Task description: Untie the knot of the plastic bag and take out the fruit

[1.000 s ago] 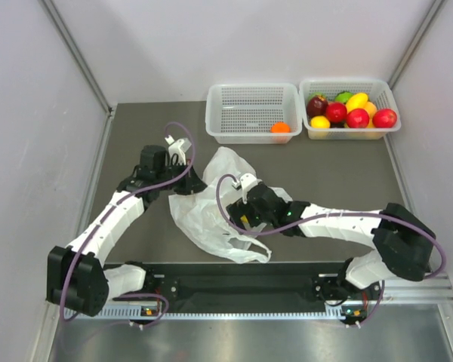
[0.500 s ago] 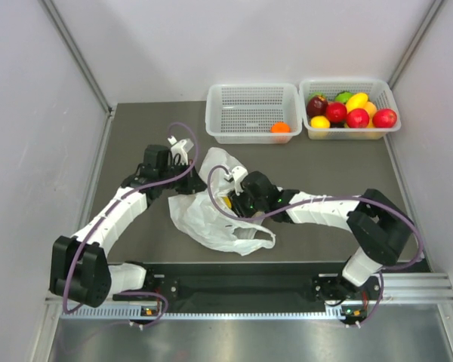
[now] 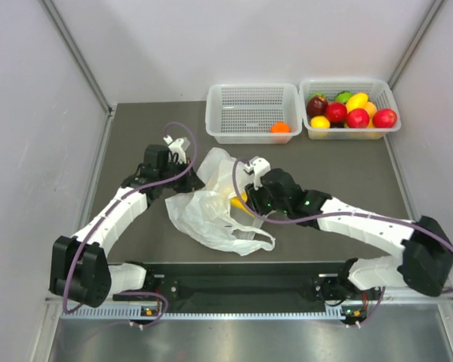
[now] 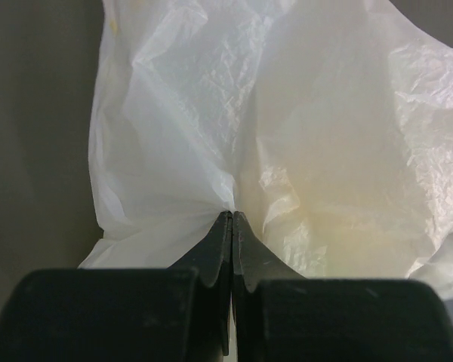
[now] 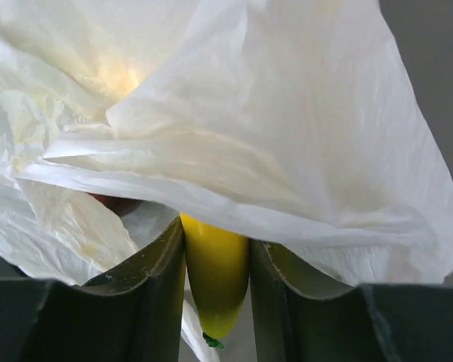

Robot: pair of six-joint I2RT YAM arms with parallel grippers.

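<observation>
The white plastic bag [image 3: 204, 217] lies crumpled on the dark table between the two arms, its mouth facing right. At the bag's upper left edge my left gripper [image 3: 186, 179] is shut on a pinch of the film [image 4: 232, 214]. My right gripper [image 3: 247, 197] sits at the bag's mouth, shut on a yellow banana [image 5: 215, 275] that pokes out from under the film [image 5: 287, 151]. The banana's yellow also shows from above [image 3: 238, 199]. A dark red fruit [image 5: 115, 202] peeks inside the bag, left of the banana. A small orange fruit [image 3: 280, 127] lies in the left basket.
Two white perforated baskets stand at the back: the left one [image 3: 241, 113] holds only the orange fruit, the right one [image 3: 382, 133] holds a heap of red, yellow and green fruit. Grey walls close in both sides of the table.
My right gripper went from open to shut on the banana inside the bag and rose with it. The bag stayed in about the same place. The left gripper kept its pinch.
</observation>
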